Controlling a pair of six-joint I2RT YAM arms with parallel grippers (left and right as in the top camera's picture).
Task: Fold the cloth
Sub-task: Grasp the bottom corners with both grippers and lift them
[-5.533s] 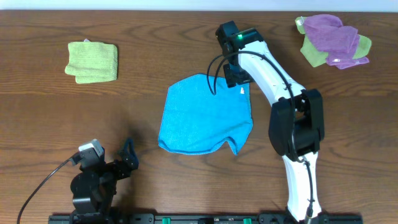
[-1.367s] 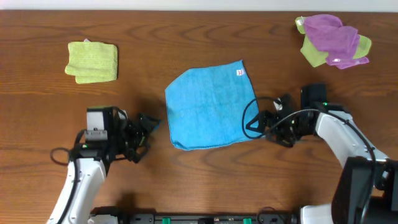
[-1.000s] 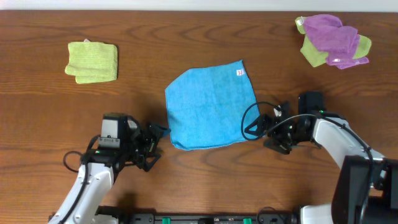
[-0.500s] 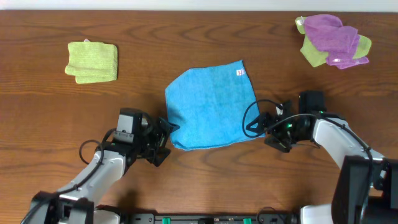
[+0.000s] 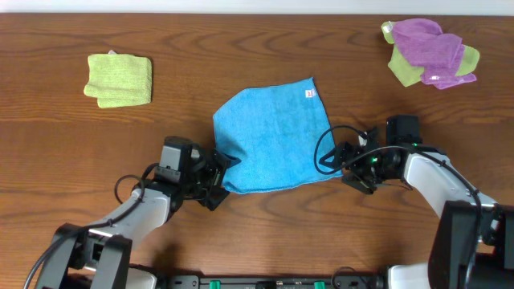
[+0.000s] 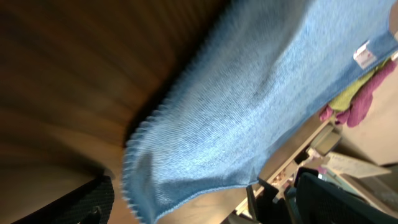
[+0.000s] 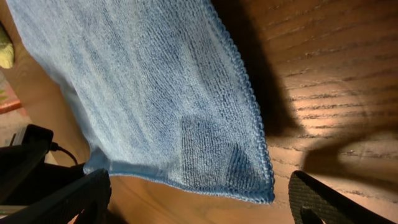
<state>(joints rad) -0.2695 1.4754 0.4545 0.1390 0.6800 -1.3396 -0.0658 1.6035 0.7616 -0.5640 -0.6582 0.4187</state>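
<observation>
**Both claws now at the near corners, nothing gripped yet**

The cloth [image 5: 269, 136] lies spread flat in the middle of the bench [image 5: 241, 48]. Its label [image 5: 310, 94] is at the far right corner. About five seconds ago it was rumpled, its near right corner curled under, and the right arm was reaching over its far edge. That curl is gone and the sheet reads as a clean, slightly skewed square.

The biggest change over the last second and a half is on the left. The left claw [image 5: 220, 175] has slid in from just beside the cloth and now meets the near left corner. In its wrist view the blue corner [image 6: 186, 155] sits between two dark fingers [image 6: 87, 202] spread wide apart, so it is open and holds nothing.

The right claw [image 5: 340, 164] has barely shifted in that time. It sits at the near right corner, and its wrist view shows the hemmed corner [image 7: 249, 168] low in the frame between fingers [image 7: 68, 199] at the far edges of the picture. It too is fully open and empty.

With the cloth flattened and a claw at each near corner, the setup looks finished. The likely next step is pinching both corners together. Neither view shows whether a lower finger is under the fabric. If it is not, a pinch could miss the thin hem.

The green cloth [image 5: 118, 79] and purple cloth [image 5: 430, 44] lie well apart at the far corners.
</observation>
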